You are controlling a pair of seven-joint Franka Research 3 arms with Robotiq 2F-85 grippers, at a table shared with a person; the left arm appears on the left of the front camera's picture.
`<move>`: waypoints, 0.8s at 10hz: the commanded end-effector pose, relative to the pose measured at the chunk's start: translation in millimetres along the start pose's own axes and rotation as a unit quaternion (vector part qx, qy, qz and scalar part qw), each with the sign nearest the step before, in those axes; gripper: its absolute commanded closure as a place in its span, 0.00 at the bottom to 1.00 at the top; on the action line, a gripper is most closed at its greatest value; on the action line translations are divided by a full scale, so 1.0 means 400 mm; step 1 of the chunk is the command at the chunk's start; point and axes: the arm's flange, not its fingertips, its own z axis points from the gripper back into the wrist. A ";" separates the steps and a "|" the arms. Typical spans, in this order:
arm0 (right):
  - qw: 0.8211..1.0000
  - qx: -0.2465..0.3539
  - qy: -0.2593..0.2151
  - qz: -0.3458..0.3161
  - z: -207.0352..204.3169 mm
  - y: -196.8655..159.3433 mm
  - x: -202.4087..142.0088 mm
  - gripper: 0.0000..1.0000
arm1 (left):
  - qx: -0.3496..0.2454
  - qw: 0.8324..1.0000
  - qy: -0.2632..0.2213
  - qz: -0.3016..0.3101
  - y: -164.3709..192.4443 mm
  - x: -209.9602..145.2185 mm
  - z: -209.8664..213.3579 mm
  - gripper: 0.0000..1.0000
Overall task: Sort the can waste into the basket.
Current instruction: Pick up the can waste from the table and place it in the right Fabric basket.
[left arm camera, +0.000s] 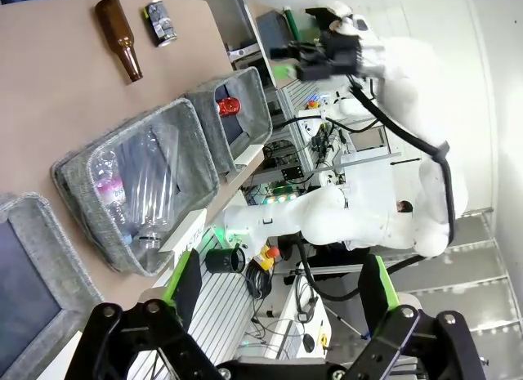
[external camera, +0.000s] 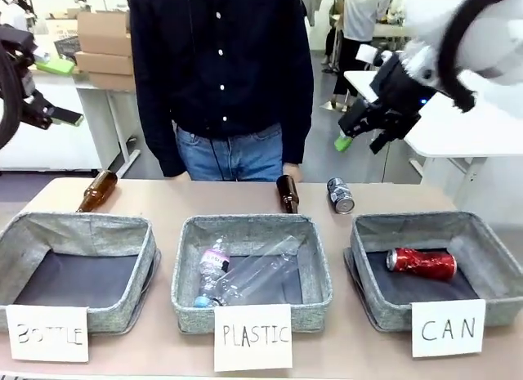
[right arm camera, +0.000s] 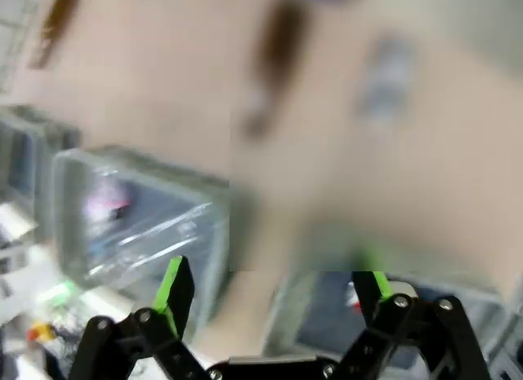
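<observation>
Front view: bright, even room light; soft shadow inside the grey fabric basket signed "CAN" (external camera: pixel 425 225); glints on the shiny red metal can (external camera: pixel 421 263). Left wrist view: sharp, lines bent toward the edges. Right wrist view: heavy motion blur over the beige tabletop (right arm camera: pixel 343 151); black right gripper (right arm camera: pixel 270 270) sharp.

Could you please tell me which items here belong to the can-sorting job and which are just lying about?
Job: red can, already in the CAN basket; dark can, on the table.
Lying about: brown bottle at left; brown bottle mid-table; clear plastic bottle in the PLASTIC basket; BOTTLE basket.
</observation>
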 end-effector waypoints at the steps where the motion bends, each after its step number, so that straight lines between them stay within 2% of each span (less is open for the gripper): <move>1: 0.993 -0.103 0.022 -0.052 -0.056 -0.014 0.099 0.00 | 0.007 1.000 0.004 -0.005 -0.001 -0.004 0.003 0.00; 2: 0.996 -0.029 0.049 -0.071 -0.041 0.020 0.084 0.00 | 0.007 1.000 0.004 -0.005 -0.001 -0.004 0.003 0.00; 3: 0.998 -0.057 0.002 -0.010 -0.054 -0.028 0.048 0.00 | 0.007 1.000 0.004 -0.005 -0.001 -0.004 0.003 0.00; 4: 0.998 -0.057 0.002 -0.010 -0.054 -0.028 0.048 0.00 | 0.007 1.000 0.004 -0.005 -0.001 -0.004 0.003 0.00; 5: 0.997 -0.067 0.020 -0.032 -0.091 -0.032 0.075 0.00 | 0.007 1.000 0.004 -0.005 -0.001 -0.004 0.003 0.00; 6: 0.994 -0.094 0.017 -0.054 -0.127 -0.050 0.118 0.00 | 0.007 1.000 0.004 -0.005 -0.001 -0.004 0.003 0.00; 7: 0.991 -0.096 0.006 -0.089 -0.190 -0.089 0.176 0.00 | 0.007 1.000 0.004 -0.005 -0.001 -0.004 0.003 0.00; 8: 0.993 -0.083 0.008 -0.078 -0.245 -0.117 0.215 0.00 | 0.007 1.000 0.004 -0.005 -0.001 -0.004 0.003 0.00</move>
